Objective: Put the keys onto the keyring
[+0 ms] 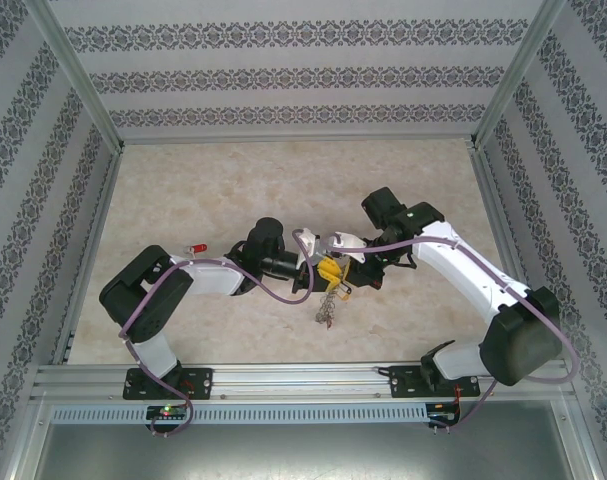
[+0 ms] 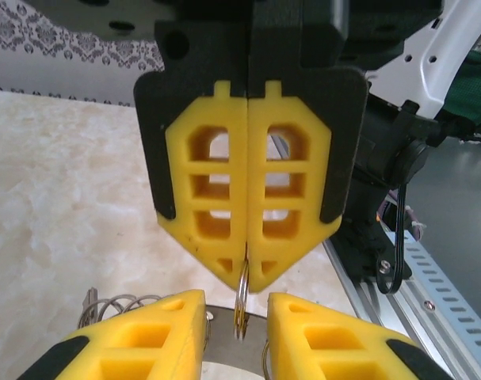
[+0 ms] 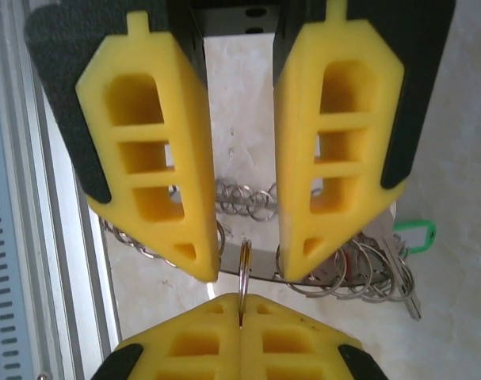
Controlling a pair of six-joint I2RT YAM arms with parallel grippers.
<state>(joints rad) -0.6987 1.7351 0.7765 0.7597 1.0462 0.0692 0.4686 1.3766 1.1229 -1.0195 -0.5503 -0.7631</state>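
My right gripper [image 3: 242,307] is shut on the upper edge of a small split ring [image 3: 245,265] and holds it upright on edge. That ring belongs to the keyring [image 3: 335,273], a grey metal band hung with many small loops, which dangles below both grippers [image 1: 328,303]. My left gripper [image 2: 238,305] faces the right one tip to tip. It is open, with one finger on each side of the split ring [image 2: 242,310] and a gap on both sides. Keys hang among the loops, one with a green tag [image 3: 415,233]. A red-tagged key [image 1: 197,246] lies on the table.
Both arms meet over the middle of the marble-patterned table [image 1: 233,190], near its front. The perforated aluminium front rail [image 1: 303,380] runs in front of the grippers. Patterned walls close in the left, right and far sides.
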